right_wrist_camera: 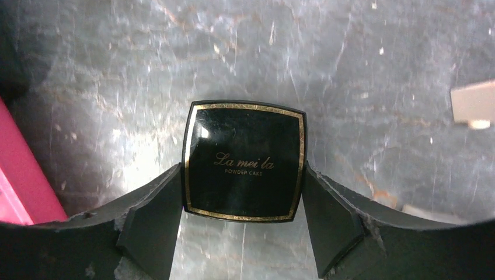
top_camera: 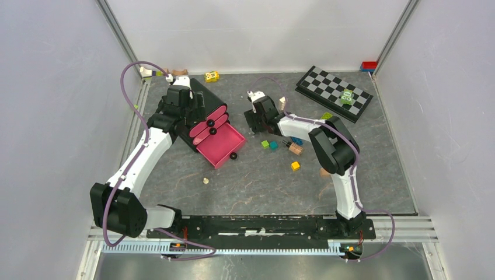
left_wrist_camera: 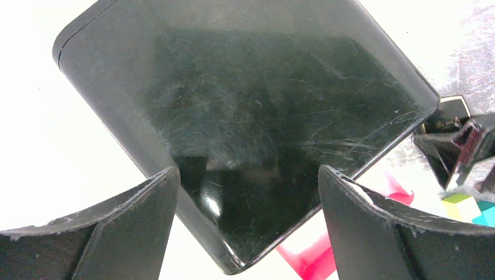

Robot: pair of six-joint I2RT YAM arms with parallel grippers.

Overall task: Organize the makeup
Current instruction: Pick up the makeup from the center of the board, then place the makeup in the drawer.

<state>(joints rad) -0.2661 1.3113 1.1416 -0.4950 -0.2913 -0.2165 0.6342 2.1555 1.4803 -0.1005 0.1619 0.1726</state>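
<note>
Gripping step: the right gripper (right_wrist_camera: 242, 181) pinched the powder compact (right_wrist_camera: 244, 163) by both sides, flat on the table (top_camera: 262, 186) toward its far edge, near the pink drawer (top_camera: 222, 146). Over the black organiser (left_wrist_camera: 233, 87) the left gripper (left_wrist_camera: 248, 192) hung wide, empty. Next, probably: lift level, carry to drawer.

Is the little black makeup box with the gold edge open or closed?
Closed: the compact lies flat on the table with only its gold-trimmed lid showing; no mirror or powder is visible.
</note>
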